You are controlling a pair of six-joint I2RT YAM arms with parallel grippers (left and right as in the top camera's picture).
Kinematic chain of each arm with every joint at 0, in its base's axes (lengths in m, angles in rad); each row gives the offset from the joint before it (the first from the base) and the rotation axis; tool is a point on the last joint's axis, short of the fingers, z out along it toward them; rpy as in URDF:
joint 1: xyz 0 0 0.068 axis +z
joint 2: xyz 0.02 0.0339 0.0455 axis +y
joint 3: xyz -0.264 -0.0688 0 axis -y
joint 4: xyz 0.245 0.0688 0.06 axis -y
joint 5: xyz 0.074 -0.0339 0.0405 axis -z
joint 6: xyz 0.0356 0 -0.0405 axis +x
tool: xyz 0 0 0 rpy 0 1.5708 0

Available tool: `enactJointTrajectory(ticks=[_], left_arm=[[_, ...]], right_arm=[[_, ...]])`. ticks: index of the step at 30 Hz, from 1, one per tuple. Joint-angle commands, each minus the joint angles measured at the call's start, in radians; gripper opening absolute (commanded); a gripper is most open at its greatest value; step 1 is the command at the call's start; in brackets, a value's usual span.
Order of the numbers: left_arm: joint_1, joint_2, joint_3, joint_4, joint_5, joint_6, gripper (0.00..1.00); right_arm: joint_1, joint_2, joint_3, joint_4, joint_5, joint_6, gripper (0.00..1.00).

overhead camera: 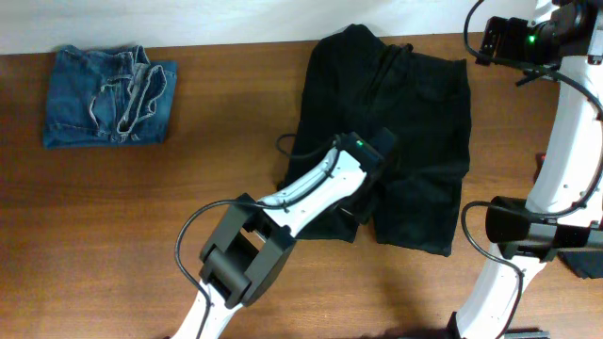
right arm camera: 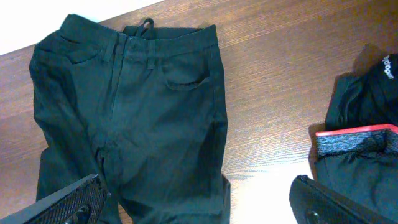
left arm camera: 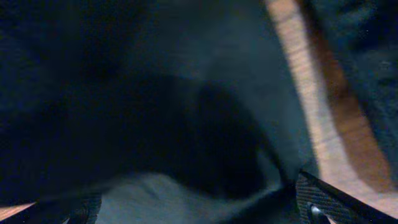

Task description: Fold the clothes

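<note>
On the table (overhead camera: 141,217), toward its far edge, lie the black trousers (overhead camera: 415,122), spread flat with the waistband and drawstring at the far side and a hip pocket facing up. The cloth forms a squat, wrinkled shape; how the legs are doubled cannot be told.

Well to the left of the trousers, a pair of faded blue jeans (overhead camera: 108,94) sits in a folded bundle, apart from them. To the right of the trousers, across a strip of bare wood, a dark garment (right arm camera: 360,143) lies crumpled, with a reddish band (right arm camera: 354,132) across it.

The left arm reaches over the near left part of the trousers. Its wrist camera is filled with black cloth seen very close and blurred. The left claw (left arm camera: 199,208) is released, its two fingertips standing wide apart at the lower corners of that view, with cloth below and between them; whether they touch it cannot be told.

The right claw (right arm camera: 199,202) hangs high over the bare wood to the right of the trousers, released too, jaws spread wide and gripping nothing.
</note>
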State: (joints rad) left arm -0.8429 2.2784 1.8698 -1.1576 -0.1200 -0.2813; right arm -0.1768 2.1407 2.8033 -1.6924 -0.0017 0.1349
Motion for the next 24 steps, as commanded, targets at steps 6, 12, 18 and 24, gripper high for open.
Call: enactJointTrajectory(ticks=[6, 12, 18, 24], left_arm=[[-0.019, 0.013, -0.008, 0.007, 0.045, -0.014, 0.99], [-0.018, 0.013, -0.009, 0.010, 0.045, -0.014, 0.84], [-0.018, 0.016, -0.009, 0.018, 0.045, -0.014, 0.22], [-0.018, 0.016, -0.009, 0.017, 0.045, -0.014, 0.01]], right_arm=[[-0.001, 0.053, 0.001, -0.006, -0.010, 0.005, 0.99], [-0.001, 0.072, 0.001, -0.006, -0.013, 0.005, 0.99], [-0.001, 0.072, 0.001, -0.006, -0.013, 0.005, 0.99], [-0.001, 0.072, 0.001, -0.006, -0.013, 0.005, 0.99]])
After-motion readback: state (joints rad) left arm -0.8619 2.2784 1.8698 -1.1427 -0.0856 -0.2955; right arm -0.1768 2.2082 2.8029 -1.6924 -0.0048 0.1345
